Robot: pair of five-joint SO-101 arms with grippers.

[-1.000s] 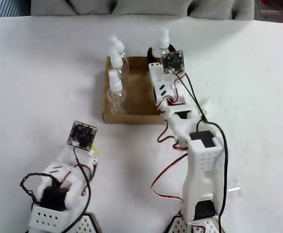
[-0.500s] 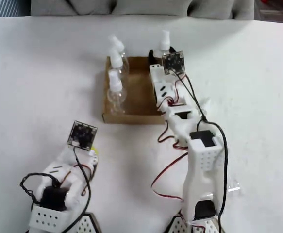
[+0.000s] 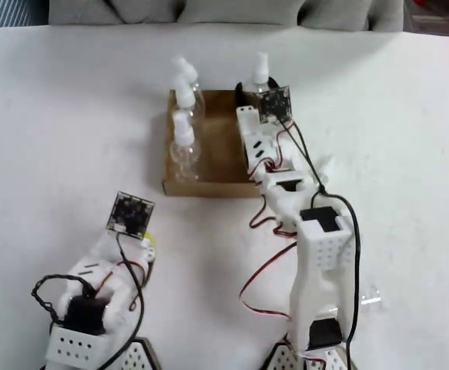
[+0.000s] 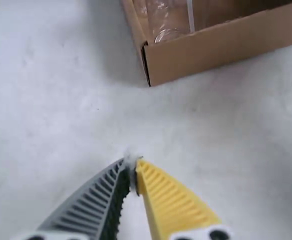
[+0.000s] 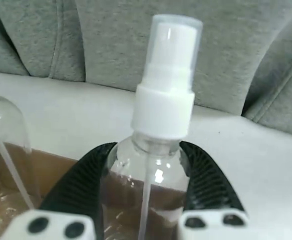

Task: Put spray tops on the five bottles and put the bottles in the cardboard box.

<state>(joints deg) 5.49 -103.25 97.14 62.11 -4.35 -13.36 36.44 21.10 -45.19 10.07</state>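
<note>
In the lower left of the high view, the left arm (image 3: 93, 301) sits folded back on the white table (image 3: 70, 116), well apart from the box. In its wrist view the left gripper (image 4: 133, 167) has its grey and yellow fingers pressed together with nothing between them, tips just above the bare tabletop. A corner of the cardboard box (image 4: 221, 45) lies beyond it.

At the upper middle of the high view the cardboard box (image 3: 220, 150) lies open on the table. Three clear bottles (image 3: 183, 139) stand in a row along its left side, each with a white spray top on.

To the right, the right arm (image 3: 316, 254) stretches from the lower edge of the frame up to the box's upper right corner. The right gripper (image 5: 148, 146) there is pinching a fourth bottle (image 3: 261, 75), one black finger on each side of its clear shoulder. This bottle stands upright and has its spray top (image 5: 167, 80) on, under a clear cap. I cannot tell whether its base rests on the box floor. Grey sofa cushions (image 5: 85, 40) run behind the table's far edge.
</note>
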